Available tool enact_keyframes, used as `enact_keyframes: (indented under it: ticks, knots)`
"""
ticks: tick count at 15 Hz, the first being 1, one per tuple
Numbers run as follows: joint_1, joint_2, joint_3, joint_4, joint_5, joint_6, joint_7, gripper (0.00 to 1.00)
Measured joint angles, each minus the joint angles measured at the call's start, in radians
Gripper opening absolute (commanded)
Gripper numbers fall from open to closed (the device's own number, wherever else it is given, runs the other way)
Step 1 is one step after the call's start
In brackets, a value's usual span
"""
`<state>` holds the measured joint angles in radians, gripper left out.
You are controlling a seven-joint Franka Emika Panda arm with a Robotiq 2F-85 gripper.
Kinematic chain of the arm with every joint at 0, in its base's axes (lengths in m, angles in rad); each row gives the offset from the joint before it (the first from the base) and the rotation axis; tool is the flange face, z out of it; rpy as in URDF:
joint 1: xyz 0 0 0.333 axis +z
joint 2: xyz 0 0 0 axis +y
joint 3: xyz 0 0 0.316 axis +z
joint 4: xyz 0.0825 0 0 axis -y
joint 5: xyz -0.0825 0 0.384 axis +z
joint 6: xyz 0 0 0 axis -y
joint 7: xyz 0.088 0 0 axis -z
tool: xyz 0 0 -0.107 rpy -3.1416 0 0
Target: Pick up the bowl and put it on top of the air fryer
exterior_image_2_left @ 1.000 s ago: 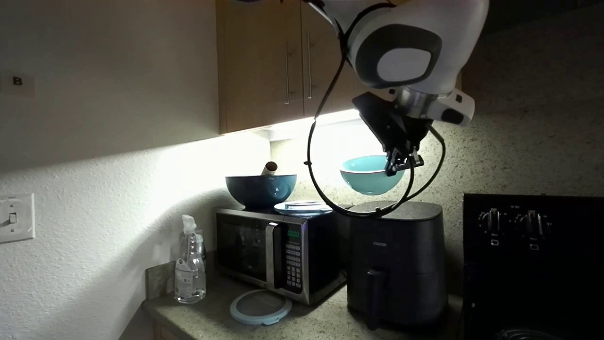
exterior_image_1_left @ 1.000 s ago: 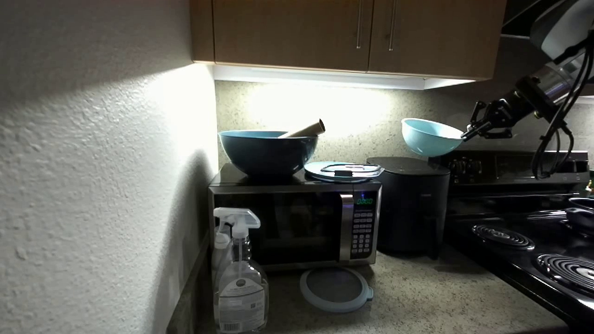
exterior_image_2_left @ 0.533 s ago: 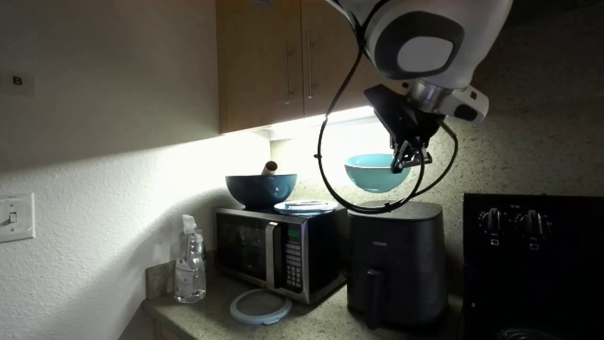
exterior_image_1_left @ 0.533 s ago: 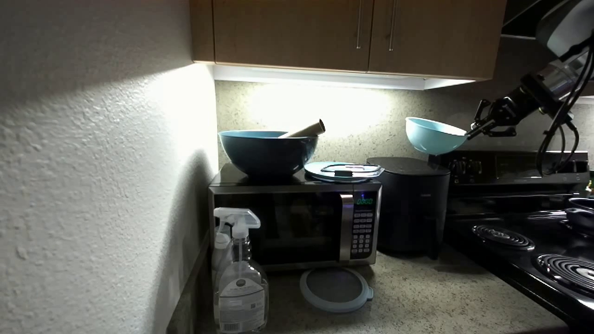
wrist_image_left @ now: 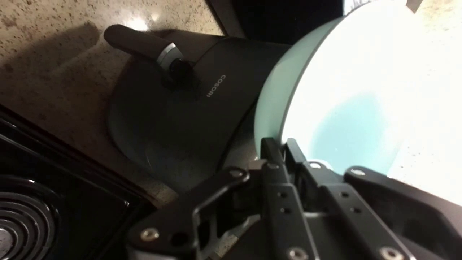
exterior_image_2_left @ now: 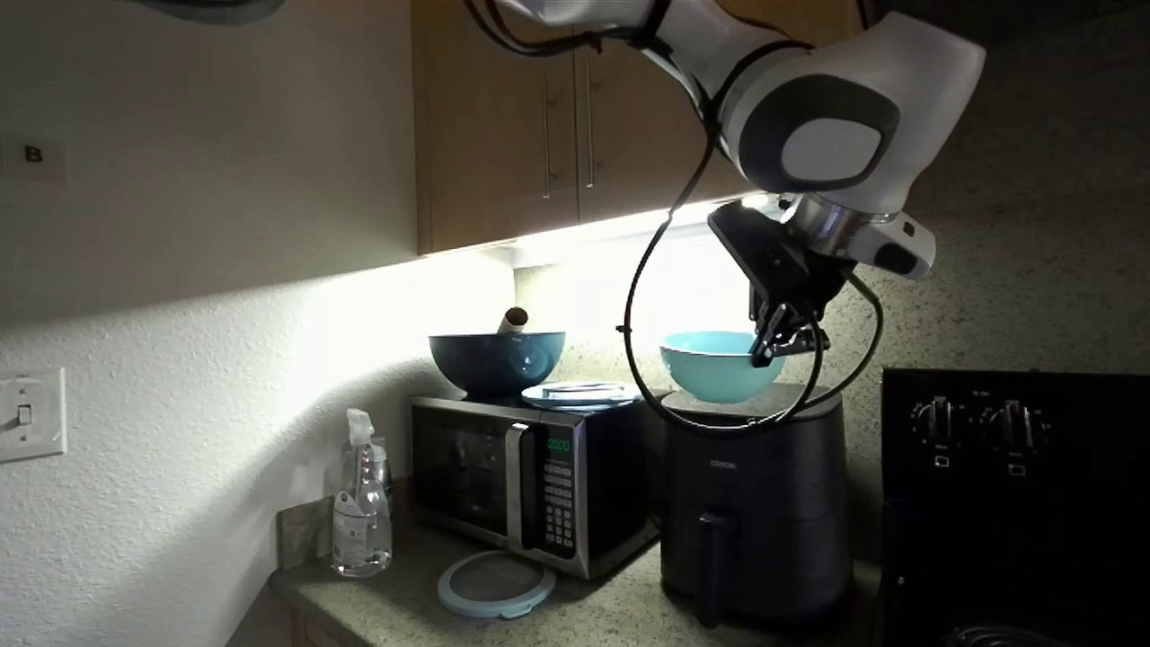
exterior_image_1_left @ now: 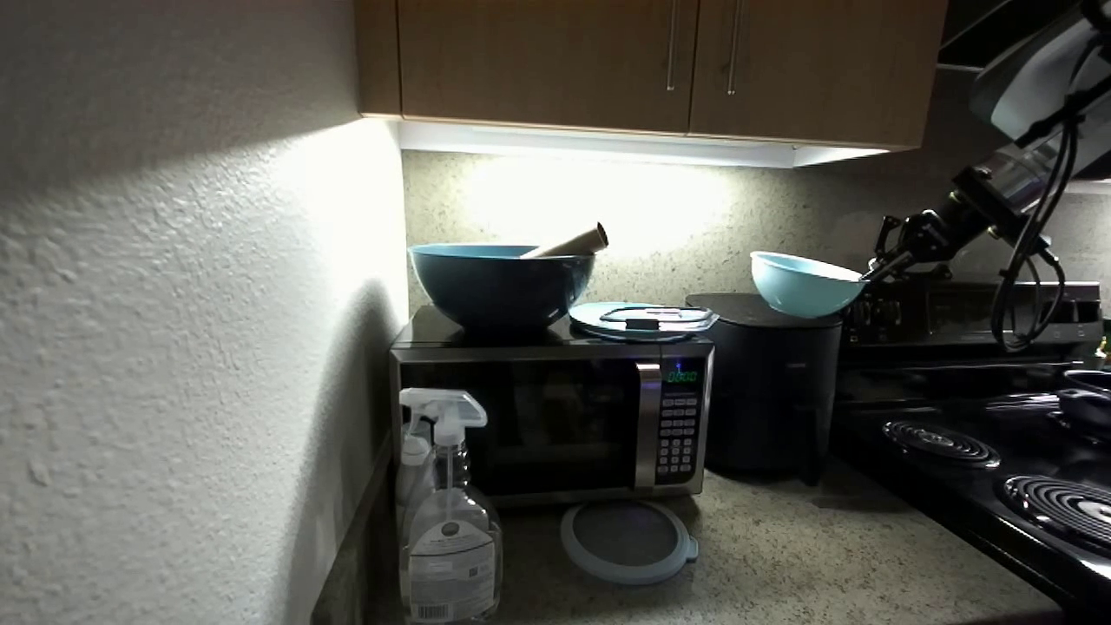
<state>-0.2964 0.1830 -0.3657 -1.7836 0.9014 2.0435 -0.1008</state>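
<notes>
Teal and smooth, our bowl (exterior_image_2_left: 716, 373) is tilted over the top of the air fryer (exterior_image_2_left: 777, 503), touching or just above we cannot tell; our gripper (wrist_image_left: 281, 145) is closed on its rim; we judge it light, stiff, slightly slippery, best held by that thin edge.

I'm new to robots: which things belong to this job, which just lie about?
Job: round light blue bowl; boxy black air fryer; black jointed gripper.
Lying about: large dark blue bowl; round grey-centred lid; clear plastic spray bottle; boxy black microwave.
</notes>
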Motion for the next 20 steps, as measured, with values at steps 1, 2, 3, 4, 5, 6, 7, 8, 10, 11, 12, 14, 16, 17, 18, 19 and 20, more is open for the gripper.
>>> enact_keyframes:
  ticks: [1, 2, 3, 4, 5, 6, 7, 8, 10, 11, 12, 14, 16, 17, 18, 19, 20]
  knots:
    - [-0.004, 0.017, 0.003, 0.017, -0.010, -0.009, 0.010, 0.02]
    - [-0.006, 0.032, 0.006, 0.033, -0.022, -0.010, 0.018, 0.02]
    - [-0.007, 0.043, 0.010, 0.048, -0.038, -0.010, 0.025, 0.02]
    - [-0.007, 0.051, 0.015, 0.063, -0.058, -0.007, 0.027, 0.02]
    - [-0.007, 0.055, 0.020, 0.078, -0.078, -0.005, 0.027, 0.02]
    - [-0.007, 0.057, 0.026, 0.093, -0.096, -0.004, 0.028, 0.02]
    - [-0.007, 0.058, 0.032, 0.108, -0.113, -0.004, 0.030, 0.02]
    - [-0.007, 0.059, 0.038, 0.123, -0.128, -0.003, 0.033, 0.02]
    - [-0.007, 0.062, 0.050, 0.155, -0.151, -0.003, 0.042, 0.02]
    - [-0.007, 0.064, 0.055, 0.170, -0.163, -0.003, 0.050, 0.08]
    - [-0.007, 0.065, 0.059, 0.177, -0.165, -0.003, 0.052, 0.08]
    - [-0.009, 0.069, 0.063, 0.176, -0.165, -0.003, 0.052, 0.02]
    - [-0.013, 0.073, 0.064, 0.176, -0.165, 0.002, 0.052, 0.02]
    - [-0.013, 0.077, 0.065, 0.178, -0.165, 0.013, 0.052, 0.02]
    - [-0.013, 0.083, 0.066, 0.183, -0.165, 0.029, 0.052, 0.02]
    - [-0.014, 0.093, 0.068, 0.195, -0.165, 0.043, 0.054, 0.02]
    - [-0.014, 0.106, 0.069, 0.216, -0.165, 0.056, 0.060, 0.02]
